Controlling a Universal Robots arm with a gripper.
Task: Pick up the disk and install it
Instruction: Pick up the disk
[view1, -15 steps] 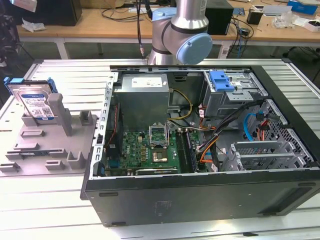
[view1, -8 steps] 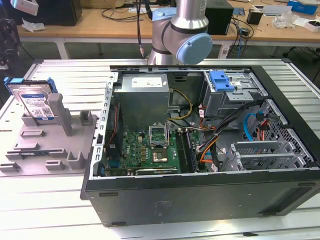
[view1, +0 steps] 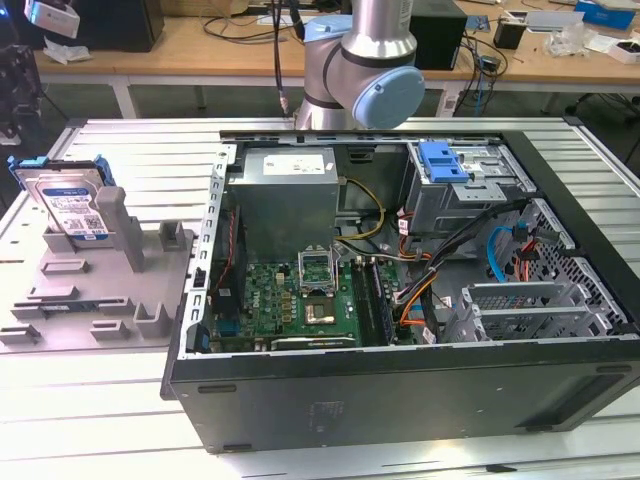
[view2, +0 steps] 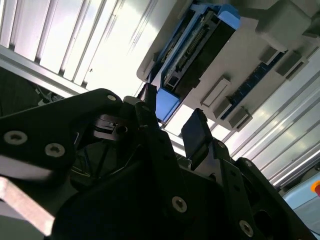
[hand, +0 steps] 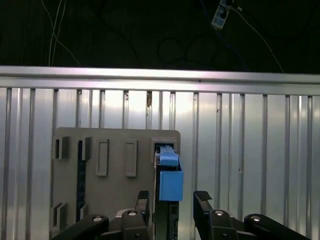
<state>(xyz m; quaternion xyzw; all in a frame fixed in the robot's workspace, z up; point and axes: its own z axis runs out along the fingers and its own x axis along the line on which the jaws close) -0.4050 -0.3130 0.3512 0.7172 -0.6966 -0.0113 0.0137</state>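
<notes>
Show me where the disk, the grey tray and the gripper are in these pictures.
disk (view1: 68, 200), exterior view, on its labelled face.
grey tray (view1: 105, 290), exterior view, on its flat base.
gripper (hand: 172, 196), first wrist view, midway between its fingertips.

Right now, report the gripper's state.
Gripper: open, holding nothing. In the first wrist view its fingers are apart, one to each side of the disk, which stands on the grey tray.
</notes>
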